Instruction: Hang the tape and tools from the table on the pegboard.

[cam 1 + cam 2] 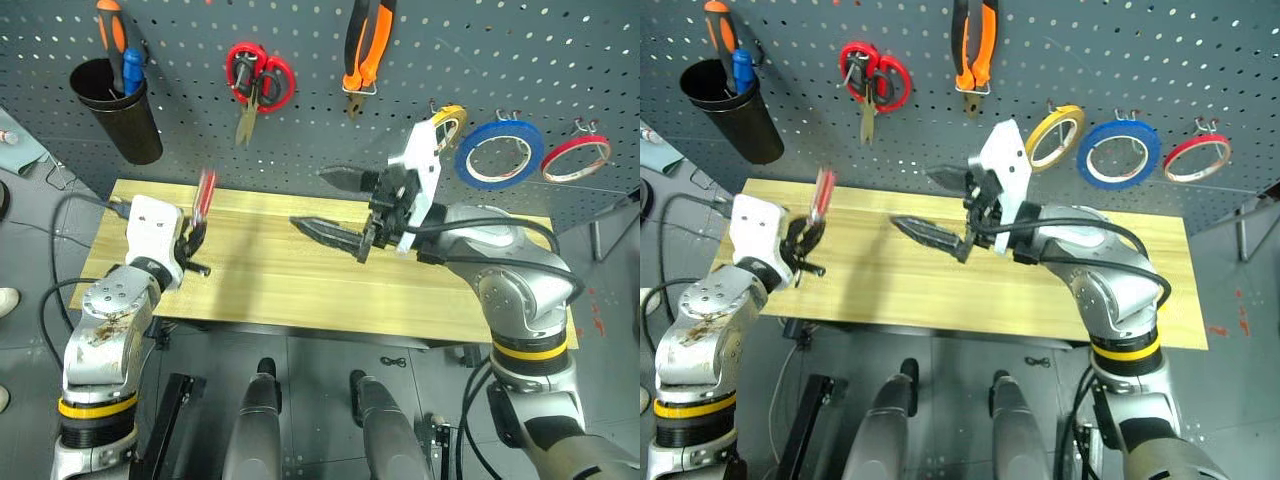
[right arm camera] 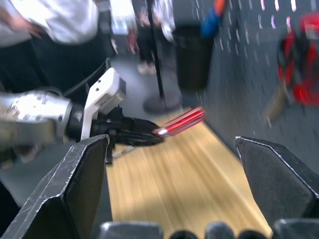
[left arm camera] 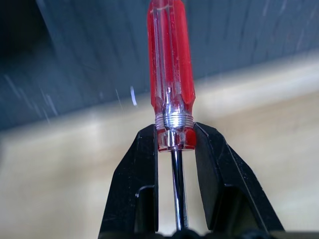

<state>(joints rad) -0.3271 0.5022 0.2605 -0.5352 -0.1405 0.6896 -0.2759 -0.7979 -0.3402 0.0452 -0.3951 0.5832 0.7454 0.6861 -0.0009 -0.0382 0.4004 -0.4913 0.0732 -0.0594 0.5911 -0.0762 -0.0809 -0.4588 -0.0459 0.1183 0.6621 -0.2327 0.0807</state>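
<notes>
Apparently clear table [image 1: 280,280] under gripped screwdriver [image 3: 170,74]

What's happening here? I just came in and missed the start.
The robot is hanging tools on the pegboard. Its left hand is shut on the red-handled screwdriver, lifted above the table. Its right hand is open, holding nothing. The blue tape and pliers already hang.

Screwdriver [image 3: 170,69]: clear glossy red plastic handle, polished metal shaft and collar. Table [image 1: 300,280]: pale planked wood, smooth, matt. Pegboard [image 1: 560,60]: matt dark grey, perforated. Left gripper [image 3: 174,144] fingers [image 3: 134,184]: matt black.
</notes>
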